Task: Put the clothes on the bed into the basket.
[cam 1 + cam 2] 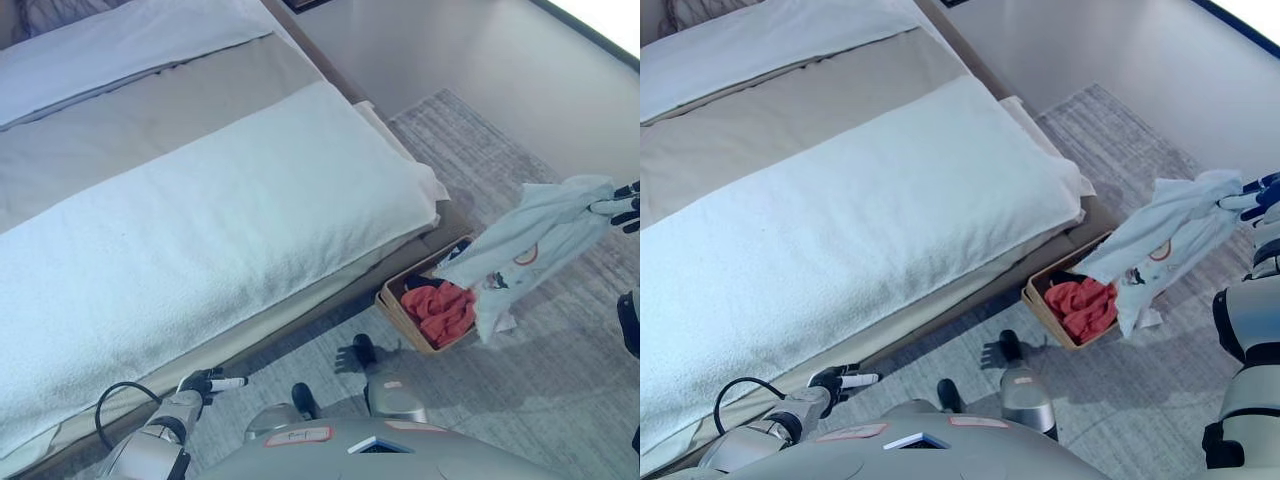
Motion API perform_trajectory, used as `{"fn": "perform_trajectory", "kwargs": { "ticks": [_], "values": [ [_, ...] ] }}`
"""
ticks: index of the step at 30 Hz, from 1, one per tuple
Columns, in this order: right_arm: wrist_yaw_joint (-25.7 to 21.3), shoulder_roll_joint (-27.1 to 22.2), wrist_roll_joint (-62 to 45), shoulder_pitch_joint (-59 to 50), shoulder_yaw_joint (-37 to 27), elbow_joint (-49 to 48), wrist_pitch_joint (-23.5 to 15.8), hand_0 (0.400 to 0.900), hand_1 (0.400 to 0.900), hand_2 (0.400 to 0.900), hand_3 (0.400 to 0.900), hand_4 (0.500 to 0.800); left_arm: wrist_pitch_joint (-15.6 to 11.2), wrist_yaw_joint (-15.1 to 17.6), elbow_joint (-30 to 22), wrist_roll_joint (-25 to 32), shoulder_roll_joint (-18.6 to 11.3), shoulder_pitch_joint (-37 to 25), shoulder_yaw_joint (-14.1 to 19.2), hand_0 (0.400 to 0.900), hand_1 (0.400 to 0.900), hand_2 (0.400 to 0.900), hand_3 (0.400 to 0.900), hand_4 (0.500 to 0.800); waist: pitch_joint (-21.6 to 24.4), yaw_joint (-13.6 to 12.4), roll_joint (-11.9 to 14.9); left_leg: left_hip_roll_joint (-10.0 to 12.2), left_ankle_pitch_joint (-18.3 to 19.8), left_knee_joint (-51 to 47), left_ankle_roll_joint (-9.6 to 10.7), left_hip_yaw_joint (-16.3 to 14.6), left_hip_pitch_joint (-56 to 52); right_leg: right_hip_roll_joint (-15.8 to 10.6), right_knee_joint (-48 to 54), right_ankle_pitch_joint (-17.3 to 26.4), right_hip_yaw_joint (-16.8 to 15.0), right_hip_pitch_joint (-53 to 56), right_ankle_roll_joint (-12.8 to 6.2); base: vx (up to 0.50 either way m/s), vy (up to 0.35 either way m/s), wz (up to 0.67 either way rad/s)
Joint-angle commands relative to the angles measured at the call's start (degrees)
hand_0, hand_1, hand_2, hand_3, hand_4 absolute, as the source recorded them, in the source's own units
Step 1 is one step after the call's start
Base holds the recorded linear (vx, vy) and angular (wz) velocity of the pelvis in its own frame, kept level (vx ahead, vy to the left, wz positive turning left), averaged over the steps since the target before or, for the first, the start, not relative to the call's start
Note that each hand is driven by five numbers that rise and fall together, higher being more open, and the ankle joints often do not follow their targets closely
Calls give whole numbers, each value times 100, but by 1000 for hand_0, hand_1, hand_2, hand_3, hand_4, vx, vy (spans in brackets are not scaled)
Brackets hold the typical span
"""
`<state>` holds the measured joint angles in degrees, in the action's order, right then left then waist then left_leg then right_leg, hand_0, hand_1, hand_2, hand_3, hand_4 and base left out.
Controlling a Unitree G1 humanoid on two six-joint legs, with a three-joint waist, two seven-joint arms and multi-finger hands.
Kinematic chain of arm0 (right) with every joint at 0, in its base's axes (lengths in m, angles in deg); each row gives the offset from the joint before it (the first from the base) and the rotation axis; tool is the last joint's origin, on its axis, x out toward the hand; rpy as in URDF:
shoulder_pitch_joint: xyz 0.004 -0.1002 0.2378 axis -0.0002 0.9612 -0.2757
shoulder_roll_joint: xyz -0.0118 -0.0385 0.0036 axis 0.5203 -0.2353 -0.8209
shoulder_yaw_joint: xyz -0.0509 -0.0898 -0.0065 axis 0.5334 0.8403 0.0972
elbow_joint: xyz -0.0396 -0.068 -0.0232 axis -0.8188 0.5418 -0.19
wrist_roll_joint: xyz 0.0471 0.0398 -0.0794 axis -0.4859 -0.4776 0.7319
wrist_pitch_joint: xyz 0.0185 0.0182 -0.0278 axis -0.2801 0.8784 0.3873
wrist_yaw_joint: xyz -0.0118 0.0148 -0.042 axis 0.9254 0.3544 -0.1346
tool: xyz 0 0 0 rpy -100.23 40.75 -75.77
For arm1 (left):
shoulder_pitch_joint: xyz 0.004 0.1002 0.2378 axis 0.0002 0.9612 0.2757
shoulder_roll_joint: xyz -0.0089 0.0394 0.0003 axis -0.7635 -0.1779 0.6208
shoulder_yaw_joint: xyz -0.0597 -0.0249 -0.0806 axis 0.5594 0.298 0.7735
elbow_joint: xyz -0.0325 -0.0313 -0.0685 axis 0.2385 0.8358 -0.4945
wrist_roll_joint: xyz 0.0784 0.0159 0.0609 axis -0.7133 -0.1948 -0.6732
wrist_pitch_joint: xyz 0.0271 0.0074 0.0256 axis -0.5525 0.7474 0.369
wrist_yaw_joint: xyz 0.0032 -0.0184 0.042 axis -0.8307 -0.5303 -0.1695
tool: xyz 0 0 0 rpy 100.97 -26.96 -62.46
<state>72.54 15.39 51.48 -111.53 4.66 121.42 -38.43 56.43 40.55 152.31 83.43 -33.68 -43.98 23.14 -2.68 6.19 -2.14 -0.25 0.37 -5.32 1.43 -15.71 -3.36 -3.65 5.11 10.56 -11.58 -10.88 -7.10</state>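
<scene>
My right hand (626,206) is at the far right edge, shut on a pale blue-white garment (535,245) that hangs from it and drapes down over the right side of the basket (396,308). The basket is a tan box on the rug beside the bed's corner, with a red-orange cloth (440,310) and something dark inside. My left hand (205,384) is low at the bottom left, next to the bed's side, fingers relaxed and holding nothing. The bed (200,210) carries a white blanket and a grey band; no loose clothes show on it.
A grey rug (560,370) covers the floor under the basket and to the right. A white cover (120,45) lies across the far part of the bed. A plain wall (470,50) runs behind the bed's far corner.
</scene>
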Motion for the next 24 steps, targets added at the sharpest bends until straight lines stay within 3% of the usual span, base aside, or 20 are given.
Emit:
{"fn": "perform_trajectory", "kwargs": {
  "ticks": [1,24],
  "values": [
    [-267,-501,26,-660,174,6,-202,900,900,900,900,800,-52,141,233,-176,-317,-122,119,900,900,900,900,800,-111,1,96,74,482,268,44,222,-15,-116,-89,-247,273,232,-366,0,-24,12],
    [-242,-364,-10,-549,152,-2,-227,900,900,900,900,800,-48,145,211,-208,-238,-183,15,900,900,900,900,800,-134,-150,183,110,437,252,80,488,47,-180,-74,-356,575,363,-241,0,-7,7]
  ]
}}
